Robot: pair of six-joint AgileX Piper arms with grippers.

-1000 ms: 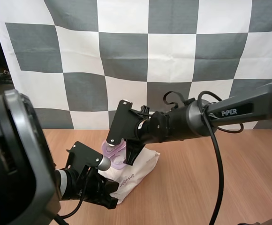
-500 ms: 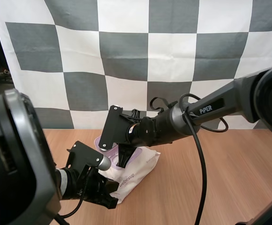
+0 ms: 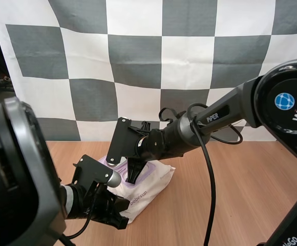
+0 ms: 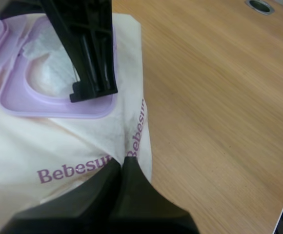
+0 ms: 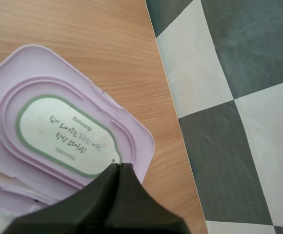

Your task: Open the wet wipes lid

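I'm pinching the near edge of the pack of wet wipes (image 3: 151, 185), lying left of centre on the table (image 3: 235, 197), in my left gripper (image 4: 122, 162). My right gripper (image 5: 118, 166), fingers pressed together, is sitting at the flipped-open lid (image 5: 63, 136).

The pack of wet wipes (image 4: 83, 146) carries "Bebesup" in purple, printed twice along its front. The open lid (image 5: 58, 131) has a green-edged label whose small print I cannot read. My right arm (image 3: 216, 114) says "PiPER", and its big round joint (image 3: 292, 100) says "WeGo".
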